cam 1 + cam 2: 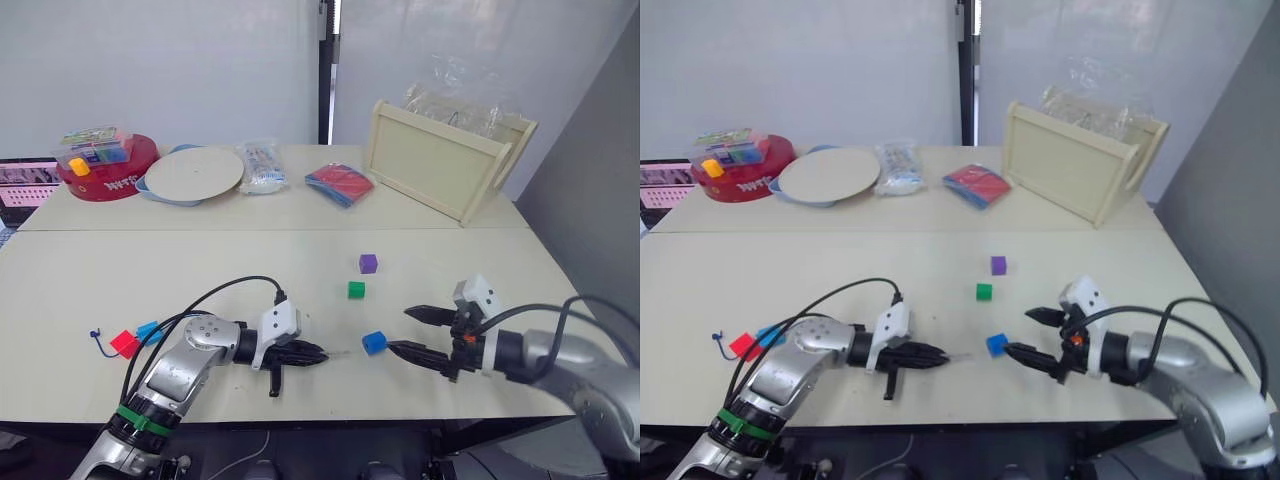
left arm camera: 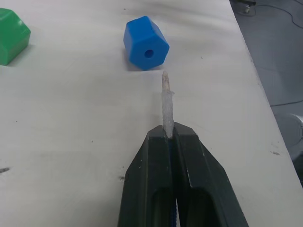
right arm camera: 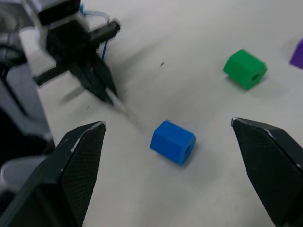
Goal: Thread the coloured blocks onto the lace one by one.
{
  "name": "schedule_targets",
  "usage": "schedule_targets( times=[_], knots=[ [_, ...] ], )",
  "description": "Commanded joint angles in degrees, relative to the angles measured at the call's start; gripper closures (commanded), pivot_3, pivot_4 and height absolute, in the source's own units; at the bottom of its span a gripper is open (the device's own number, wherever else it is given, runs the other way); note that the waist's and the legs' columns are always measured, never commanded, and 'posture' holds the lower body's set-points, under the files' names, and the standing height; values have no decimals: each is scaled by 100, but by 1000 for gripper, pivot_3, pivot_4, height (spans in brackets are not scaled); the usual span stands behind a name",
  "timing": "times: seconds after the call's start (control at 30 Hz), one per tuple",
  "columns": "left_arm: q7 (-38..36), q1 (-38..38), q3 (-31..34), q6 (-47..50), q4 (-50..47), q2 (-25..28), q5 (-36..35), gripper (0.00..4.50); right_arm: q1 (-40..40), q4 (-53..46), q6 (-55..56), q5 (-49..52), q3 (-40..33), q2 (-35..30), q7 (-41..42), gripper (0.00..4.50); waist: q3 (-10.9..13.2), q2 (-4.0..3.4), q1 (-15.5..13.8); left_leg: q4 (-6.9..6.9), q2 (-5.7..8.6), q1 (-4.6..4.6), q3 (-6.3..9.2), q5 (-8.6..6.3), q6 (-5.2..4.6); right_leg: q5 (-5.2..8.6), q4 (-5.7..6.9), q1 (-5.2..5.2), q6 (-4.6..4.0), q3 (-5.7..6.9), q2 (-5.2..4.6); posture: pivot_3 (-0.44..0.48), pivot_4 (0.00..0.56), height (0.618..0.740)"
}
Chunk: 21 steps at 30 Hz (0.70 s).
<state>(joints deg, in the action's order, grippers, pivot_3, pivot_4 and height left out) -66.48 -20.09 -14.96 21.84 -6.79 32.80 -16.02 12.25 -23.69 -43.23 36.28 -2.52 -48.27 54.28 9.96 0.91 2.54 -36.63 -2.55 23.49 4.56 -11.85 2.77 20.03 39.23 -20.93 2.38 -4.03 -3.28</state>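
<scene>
Lace tip: the lace (image 2: 165, 101) is pinched just behind its pale stiff end by the left gripper (image 2: 166, 137), whose jaws are clenched on it; the tip points at the hole of the blue block (image 2: 146, 42), near it but not yet in.
Lace tail: the knotted end (image 1: 95, 337) lies well to the left of that blue block, with the red block (image 1: 125, 344) and a second blue block (image 1: 148, 331) beside it, seemingly already on the cord.
Right gripper (image 3: 180, 156): jaws released wide, facing the blue block without touching it.
Other blocks: green block (image 1: 356, 290) just beyond the blue block, purple block (image 1: 368, 263) farther still.
Surface: all rest on the pale table (image 1: 500, 260).
Risk: the block sits loose; if the tip arrives before the right gripper closes, it would likely push the block away.
Risk: the tip looks straight, but it may still catch the hole's rim and buckle.
</scene>
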Motion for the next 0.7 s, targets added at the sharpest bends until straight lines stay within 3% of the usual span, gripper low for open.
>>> schedule_targets(
  times=[0.03, 0.23, 0.43, 0.7],
  knots=[
    [17, 121, 189, 180, -447, 197, -185, 4500, 709, 804, 1262, -950, 882, -28, 859, 26, 1, 0, 26, -1, 0, 0, 0, 0, 0, 0, -1, 0, 0, 0, 0, 0, 150, 740],
    [169, 346, 251, 417, -805, 295, -280, 4500, 1532, 2045, 2911, -2136, 1970, 249, 1785, 26, 2, -1, -53, -8, 1, 10, -1, 0, 1, 0, -7, -1, 1, 3, -5, 0, 150, 740],
    [297, 386, 235, 519, -939, 281, -321, 4500, 1788, 2894, 3779, -2534, 2237, 533, 2267, 26, 2, -1, -86, -18, 4, 18, -1, 1, 1, -2, -12, -2, 5, 4, -10, 0, 150, 740],
    [468, 460, 220, 606, -1077, 285, -305, 4500, 1749, 3466, 3857, -2581, 2034, 828, 2266, 2597, 2, -1, -54, -18, 3, 15, -1, 1, 2, -2, -8, -1, 4, 3, -8, 0, 150, 740]
  ],
)
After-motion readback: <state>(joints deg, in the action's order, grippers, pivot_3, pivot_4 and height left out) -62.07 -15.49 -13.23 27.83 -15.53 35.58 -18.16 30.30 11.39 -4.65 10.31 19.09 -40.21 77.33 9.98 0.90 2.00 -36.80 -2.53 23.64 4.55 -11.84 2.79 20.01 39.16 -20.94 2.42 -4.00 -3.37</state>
